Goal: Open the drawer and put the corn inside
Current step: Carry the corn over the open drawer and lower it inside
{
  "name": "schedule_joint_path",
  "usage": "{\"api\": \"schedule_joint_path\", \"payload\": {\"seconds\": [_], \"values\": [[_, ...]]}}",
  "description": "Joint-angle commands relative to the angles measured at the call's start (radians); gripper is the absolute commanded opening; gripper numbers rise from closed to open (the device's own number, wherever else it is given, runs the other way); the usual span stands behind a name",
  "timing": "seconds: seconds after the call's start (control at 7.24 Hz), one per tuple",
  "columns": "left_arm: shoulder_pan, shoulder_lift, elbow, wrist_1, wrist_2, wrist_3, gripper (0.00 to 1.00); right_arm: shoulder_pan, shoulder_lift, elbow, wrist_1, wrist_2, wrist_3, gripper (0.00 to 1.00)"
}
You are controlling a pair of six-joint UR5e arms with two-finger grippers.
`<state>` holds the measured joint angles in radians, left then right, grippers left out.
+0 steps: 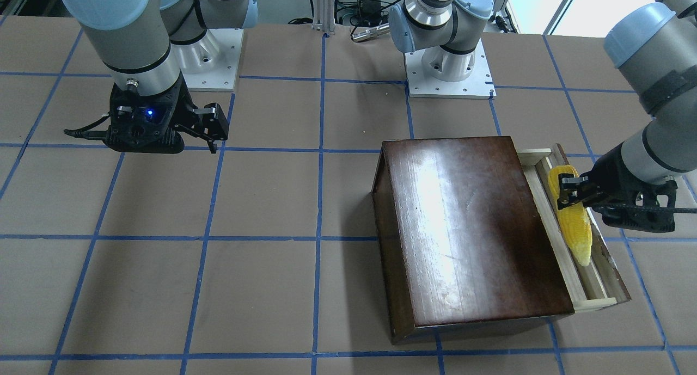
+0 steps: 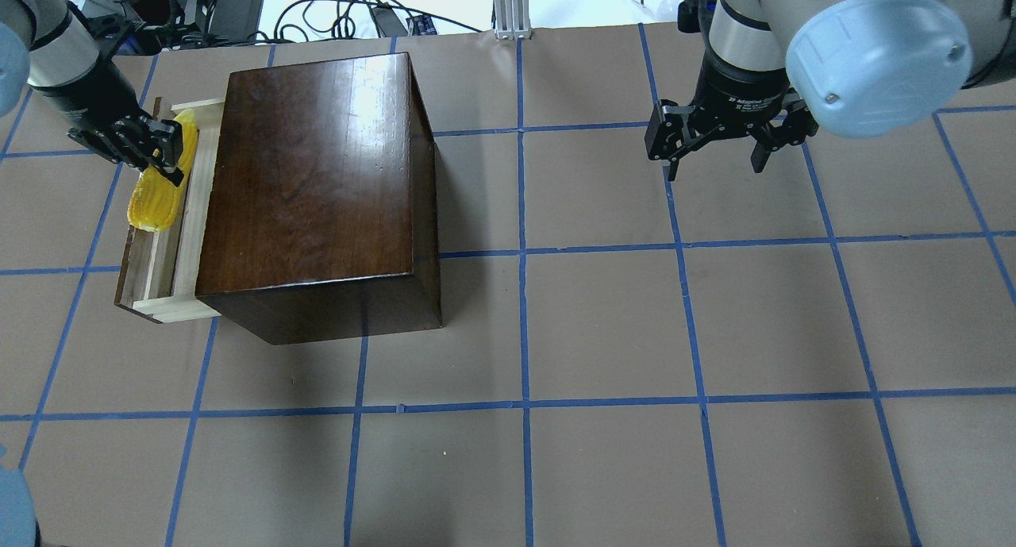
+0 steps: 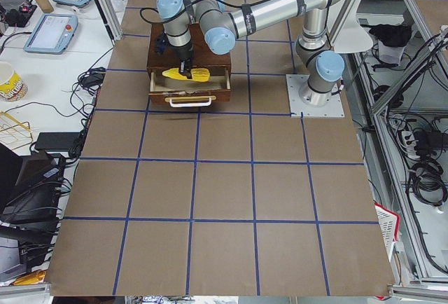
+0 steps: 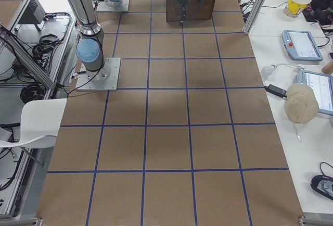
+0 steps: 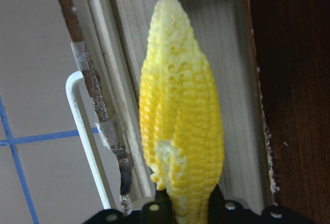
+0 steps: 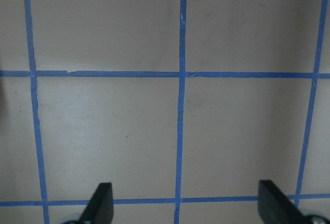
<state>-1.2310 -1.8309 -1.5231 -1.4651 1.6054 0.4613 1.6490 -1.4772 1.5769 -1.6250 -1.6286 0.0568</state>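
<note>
Drawer (image 2: 171, 289): stood pulled out from the side of the dark box (image 2: 317, 174) that faced the robot's left; pale wooden floor and rails exposed, worn dark front panel outermost.
Drawer handle (image 5: 85, 136): a thin white wire loop on the front panel, seen in the left wrist view beside the pale rail.
Corn (image 1: 570, 222): hung over the open drawer, lying roughly along the tray's length, thick end in the left jaws and pale tip pointing away from them. In the left wrist view the cob (image 5: 180, 131) sat over the tray's pale floor, between the front rail and the box's dark wall. Whether it touched the floor could not be told.
Left jaws: clamped on the corn's thick end; the black fingers (image 1: 569, 189) pressed on both sides of the cob, reaching in from the drawer's front side.
Left arm (image 2: 71, 63): came in over open worktop on the drawer's front side.
Right jaws: spread wide with nothing between them; the fingers (image 6: 101, 203) showed at the two lower corners of the right wrist view with bare worktop between.
Right arm (image 2: 746, 63): held its wrist above the worktop, pointing down, well apart from the box.
Worktop (image 2: 603, 325): brown sheet marked in squares by blue tape; the box stood on it with its glossy top catching the light.
</note>
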Motion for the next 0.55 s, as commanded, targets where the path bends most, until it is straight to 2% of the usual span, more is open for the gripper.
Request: {"api": "schedule_joint_path", "payload": {"seconds": [0.0,0.41], "values": [[-0.001,-0.004,-0.006,-0.003,-0.001,-0.085,0.00,0.000,0.000,0.000,0.000,-0.001,0.000,1.00],[-0.001,-0.016,-0.012,-0.004,0.001,-0.121,0.00,0.000,0.000,0.000,-0.001,-0.001,0.000,1.00]]}}
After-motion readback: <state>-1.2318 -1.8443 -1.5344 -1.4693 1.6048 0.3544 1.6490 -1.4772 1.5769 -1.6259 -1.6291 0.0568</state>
